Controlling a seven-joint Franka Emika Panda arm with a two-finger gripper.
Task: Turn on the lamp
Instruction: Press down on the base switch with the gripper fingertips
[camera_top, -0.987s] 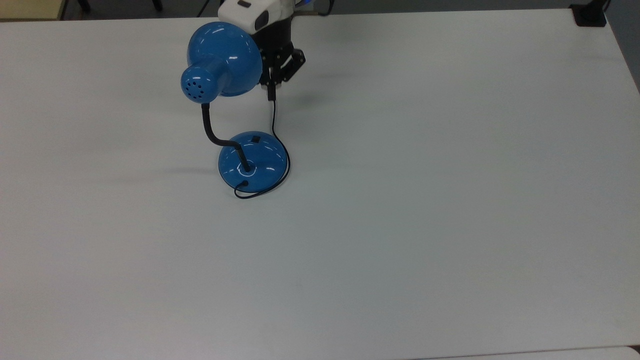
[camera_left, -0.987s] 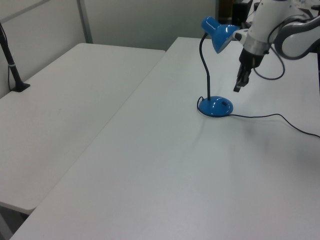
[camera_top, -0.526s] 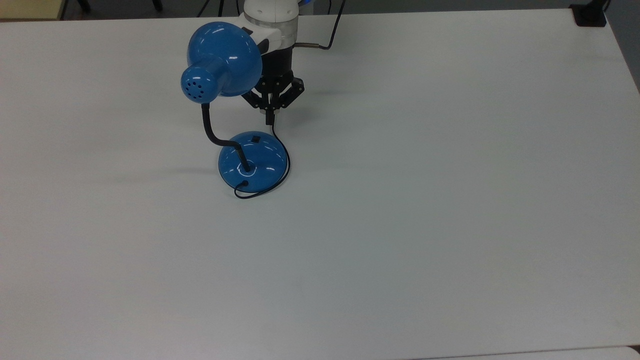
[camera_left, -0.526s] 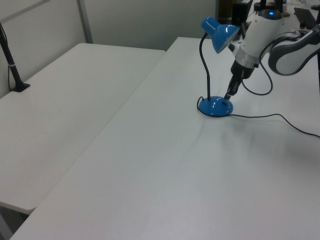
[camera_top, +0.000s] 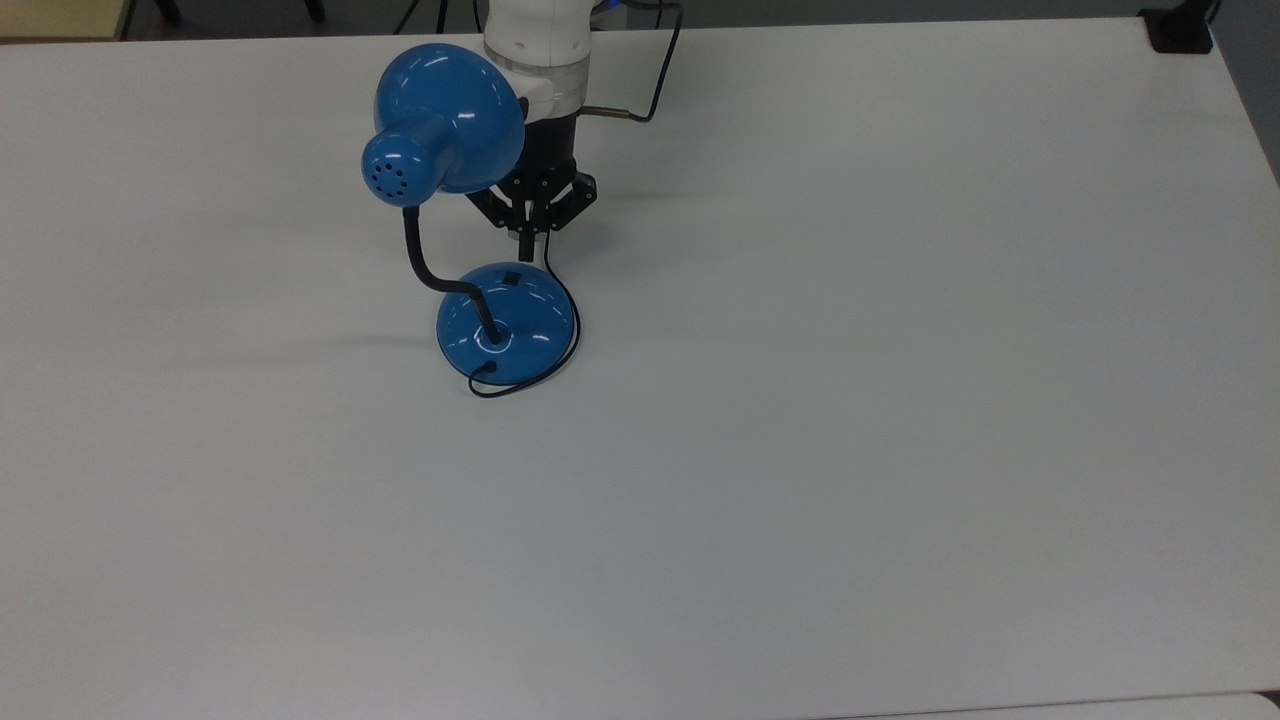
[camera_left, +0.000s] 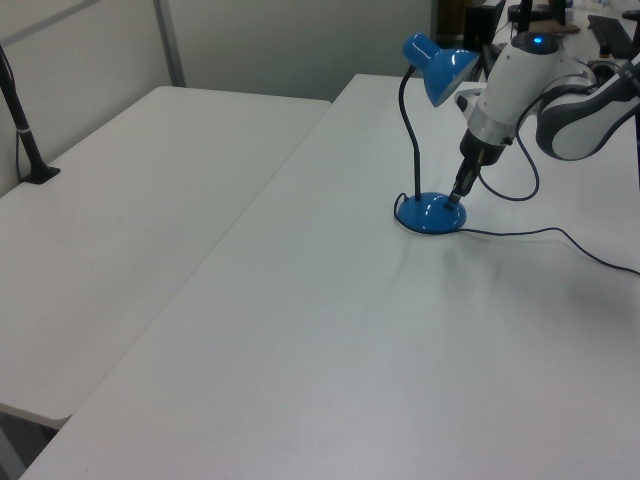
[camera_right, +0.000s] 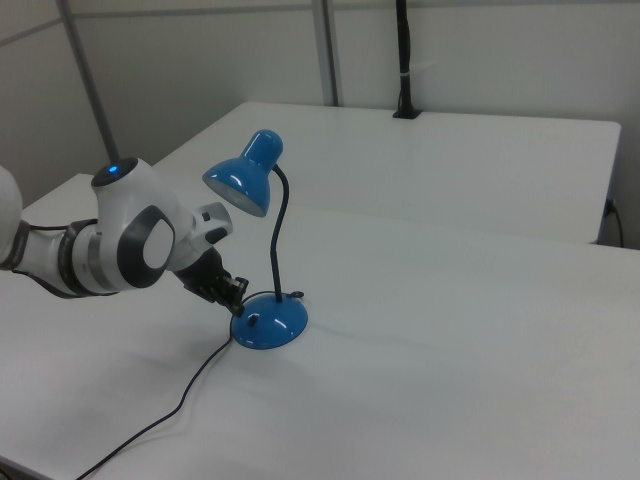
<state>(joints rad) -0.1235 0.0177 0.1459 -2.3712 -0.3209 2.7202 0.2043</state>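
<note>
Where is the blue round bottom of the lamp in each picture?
Top view: the lamp's base sits left of centre, just below the gripper.
Left view: the base sits right of centre, under the gripper.
Right view: the base sits left of centre, beside the gripper.
Shared landmark: the black gooseneck rising from it.

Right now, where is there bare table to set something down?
Free: the table on the top view's right and below the lamp. Crowded: behind the base, where the gripper and the cord meet, under the shade.
</note>
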